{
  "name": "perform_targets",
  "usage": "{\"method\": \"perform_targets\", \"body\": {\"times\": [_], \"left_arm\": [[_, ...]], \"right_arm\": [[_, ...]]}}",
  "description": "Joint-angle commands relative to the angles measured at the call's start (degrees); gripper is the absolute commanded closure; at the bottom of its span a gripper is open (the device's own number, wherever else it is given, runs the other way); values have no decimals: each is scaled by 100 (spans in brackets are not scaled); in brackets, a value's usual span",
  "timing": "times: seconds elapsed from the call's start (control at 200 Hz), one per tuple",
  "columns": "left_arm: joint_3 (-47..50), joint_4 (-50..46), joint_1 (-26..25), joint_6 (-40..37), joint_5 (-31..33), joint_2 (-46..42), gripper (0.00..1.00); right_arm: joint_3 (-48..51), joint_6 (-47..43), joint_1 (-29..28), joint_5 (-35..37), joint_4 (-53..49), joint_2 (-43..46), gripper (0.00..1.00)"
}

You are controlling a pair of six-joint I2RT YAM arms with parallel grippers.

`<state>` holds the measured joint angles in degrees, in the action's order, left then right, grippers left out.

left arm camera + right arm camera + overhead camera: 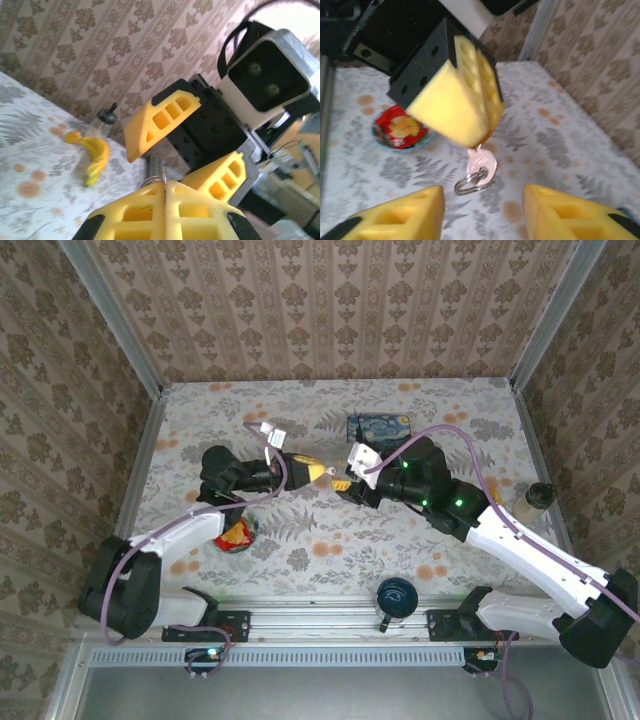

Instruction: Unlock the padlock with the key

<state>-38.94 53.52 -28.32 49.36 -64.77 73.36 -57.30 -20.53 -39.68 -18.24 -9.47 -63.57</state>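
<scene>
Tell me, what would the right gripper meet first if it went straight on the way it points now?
Most likely the key with its ring, hanging from the shut left gripper; depth is unclear.

I work in a lab booth dressed like a home: damask wallpaper panels (pixel 330 310), bare aluminium frame posts (pixel 112 310), floral-covered table (pixel 330 540).

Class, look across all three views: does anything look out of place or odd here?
Yes: the key hangs from the shut left gripper by its blade end, head and ring dangling down, so the blade seems buried inside the grip.
</scene>
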Motion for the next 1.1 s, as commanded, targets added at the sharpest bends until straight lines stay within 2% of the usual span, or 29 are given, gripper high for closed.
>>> {"method": "perform_targets", "body": {"times": [0.0,0.055,0.095,0.185,0.26,0.35,0.445,0.71,0.99,1.095], "left_arm": [[-710,-3441,-12,-2534,-63,-809,100],[-1169,-5404,-149,-4007,366,-1091,100],[-1455,-6438,-282,-4854,706,-1209,100],[-1779,-7423,-436,-5756,925,-1346,100],[-1868,-7606,-462,-5970,912,-1394,100],[-1915,-7672,-523,-6125,922,-1421,100],[-1950,-7681,-585,-6210,978,-1421,100],[-2135,-7725,-631,-6305,1036,-1301,100],[-2144,-7578,-640,-6283,1037,-1254,100],[-2118,-7510,-637,-6233,1041,-1254,100]], "right_arm": [[-269,571,308,-1092,-579,174,50],[-307,805,467,-1570,-639,193,50],[-333,965,572,-1947,-660,200,50],[-396,1226,721,-2595,-637,179,50],[-469,1361,777,-3068,-606,178,51],[-484,1502,786,-3283,-472,221,52],[-483,1637,786,-3314,-336,257,53],[-545,2169,752,-3449,58,-120,63],[-708,2321,734,-3662,87,-570,66],[-732,2369,734,-3789,150,-704,71]]}}
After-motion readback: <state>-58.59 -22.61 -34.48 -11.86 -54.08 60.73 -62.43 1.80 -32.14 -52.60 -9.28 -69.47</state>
